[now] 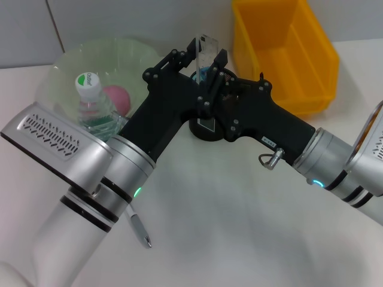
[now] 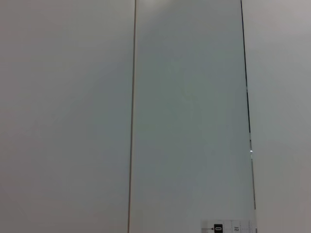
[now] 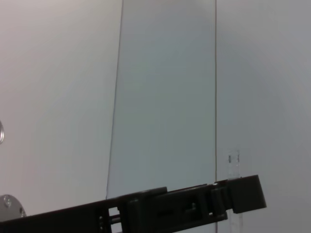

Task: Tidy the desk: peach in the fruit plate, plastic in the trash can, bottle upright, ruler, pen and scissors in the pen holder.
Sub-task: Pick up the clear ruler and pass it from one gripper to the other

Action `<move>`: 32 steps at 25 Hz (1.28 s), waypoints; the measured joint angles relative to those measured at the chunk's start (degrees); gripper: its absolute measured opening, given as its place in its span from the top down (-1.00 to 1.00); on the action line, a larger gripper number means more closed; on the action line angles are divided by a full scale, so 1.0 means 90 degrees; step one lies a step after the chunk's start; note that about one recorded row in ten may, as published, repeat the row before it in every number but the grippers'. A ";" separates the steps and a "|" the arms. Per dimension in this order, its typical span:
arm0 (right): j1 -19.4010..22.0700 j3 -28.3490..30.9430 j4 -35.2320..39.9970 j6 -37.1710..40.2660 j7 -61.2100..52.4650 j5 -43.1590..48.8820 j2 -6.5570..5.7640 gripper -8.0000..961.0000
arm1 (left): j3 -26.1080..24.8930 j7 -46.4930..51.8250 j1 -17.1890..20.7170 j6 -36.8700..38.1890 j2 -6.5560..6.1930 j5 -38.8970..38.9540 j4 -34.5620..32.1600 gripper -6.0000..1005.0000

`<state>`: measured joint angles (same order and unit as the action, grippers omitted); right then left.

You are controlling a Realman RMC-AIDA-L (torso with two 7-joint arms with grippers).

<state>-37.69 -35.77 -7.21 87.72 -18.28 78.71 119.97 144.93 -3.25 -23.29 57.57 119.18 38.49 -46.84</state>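
white bench (image 1: 239, 227), grey wall behind. both arms meet over the black pen holder (image 1: 206, 128). left gripper (image 1: 200, 57) is clamped on the clear ruler (image 1: 206, 51), upright, aligned to drop in. right gripper (image 1: 216, 84) beside it: grip state unclear.

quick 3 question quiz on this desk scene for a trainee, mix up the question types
1. True or false: the water bottle stands upright.
2. Where is the peach? A) in the yellow bin B) in the clear fruit plate C) on the bare table
3. Which object stands on end between the left gripper and the right gripper, above the black pen holder?

Key: 1 true; 2 B; 3 the clear ruler.
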 joint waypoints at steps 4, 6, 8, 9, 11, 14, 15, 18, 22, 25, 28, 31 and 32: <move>-0.0002 0.0066 0.0000 -0.0037 0.0006 -0.0014 0.0000 0.70 | 0.0002 0.0000 0.0000 0.0000 0.0000 0.0000 0.0000 0.21; -0.0006 0.0133 0.0000 -0.0054 0.0017 0.0004 0.0001 0.79 | 0.0008 -0.0001 0.0000 0.0000 0.0000 0.0001 0.0000 0.21; -0.0013 0.0147 0.0000 -0.0057 0.0023 0.0014 0.0001 0.81 | 0.0009 -0.0001 0.0000 0.0000 0.0000 0.0001 0.0000 0.21; -0.0022 0.0156 0.0001 -0.0060 0.0032 0.0022 0.0001 0.82 | 0.0009 -0.0001 0.0000 0.0000 0.0000 0.0001 0.0000 0.21; -0.0046 0.0159 -0.0012 -0.0076 0.0051 0.0027 0.0001 0.84 | 0.0010 -0.0001 0.0000 0.0000 0.0000 0.0001 0.0000 0.21; -0.0080 0.0155 -0.0032 -0.0126 0.0064 0.0029 0.0000 0.87 | 0.0010 -0.0001 0.0001 -0.0001 -0.0002 0.0003 0.0000 0.21; -0.0090 0.0149 -0.0038 -0.0138 0.0064 0.0029 0.0000 0.87 | 0.0010 -0.0001 0.0001 -0.0002 -0.0002 0.0004 0.0001 0.21; -0.0111 0.0143 -0.0043 -0.0183 0.0016 0.0028 0.0000 0.92 | 0.0009 -0.0001 0.0001 -0.0002 -0.0003 0.0006 0.0000 0.20; -0.0137 0.0134 -0.0046 -0.0221 -0.0016 0.0028 -0.0001 0.96 | 0.0009 0.0019 0.0005 0.0021 -0.0003 -0.0031 0.0000 0.20; -0.0127 0.0146 -0.0049 -0.0222 -0.0018 0.0028 0.0000 0.97 | 0.0010 0.0051 0.0008 0.0031 -0.0002 -0.0047 0.0001 0.20; -0.0112 0.0148 -0.0048 -0.0221 -0.0019 0.0027 0.0000 0.97 | 0.0018 0.0050 0.0004 0.0034 -0.0001 -0.0067 0.0001 0.20; -0.0103 0.0148 -0.0050 -0.0241 -0.0022 0.0025 0.0000 0.97 | 0.0033 0.0054 0.0001 0.0046 0.0005 -0.0089 -0.0002 0.20; -0.0102 0.0147 -0.0050 -0.0241 -0.0023 0.0024 0.0001 0.97 | 0.0033 0.0054 0.0001 0.0046 0.0005 -0.0089 -0.0002 0.20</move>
<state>-38.60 -34.44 -7.66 85.55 -18.49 78.93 119.97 145.23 -2.76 -23.28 57.98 119.22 37.69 -46.86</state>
